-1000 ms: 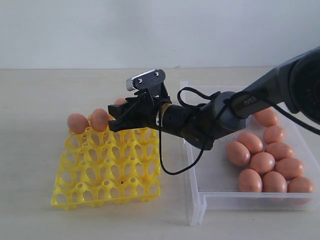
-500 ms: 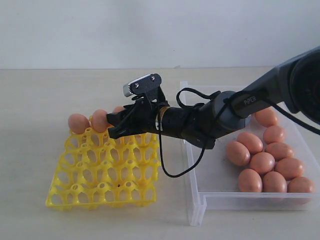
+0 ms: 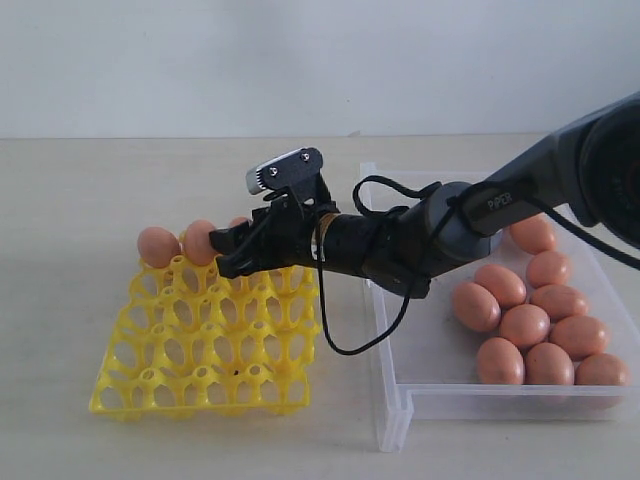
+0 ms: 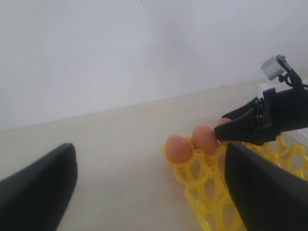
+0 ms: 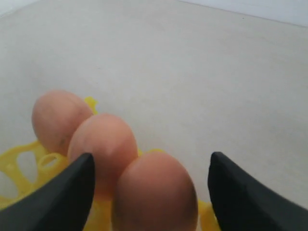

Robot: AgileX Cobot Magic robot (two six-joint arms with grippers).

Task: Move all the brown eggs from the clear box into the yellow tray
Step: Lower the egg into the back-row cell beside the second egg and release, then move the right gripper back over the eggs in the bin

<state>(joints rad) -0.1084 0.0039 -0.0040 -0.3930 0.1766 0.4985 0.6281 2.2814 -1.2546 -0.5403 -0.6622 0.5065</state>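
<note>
Placing step, close to done: third brown egg [image 5: 155, 192] seated in the back row of the yellow tray [image 3: 200, 350], along the tray's upper edge in the exterior view, beside two others [image 3: 158, 246] lined up there. Around that egg, right hand [image 3: 222, 252] spread, with a sliver of gap on each side in the right wrist view, so judged let go rather than pinched. Arm stretched low and nearly level from the right of the frame, wrist above the tray's upper right corner, fingers pointing left.

Next: draw back and lift clear without nudging the row, then swing right to the clear box [image 3: 420, 370], home to about ten more brown eggs [image 3: 525, 325] clustered along its right side.

Outside the exterior frame, left hand [image 4: 149, 149] spread wide and empty, facing the tray across the surface [image 3: 60, 200].
</note>
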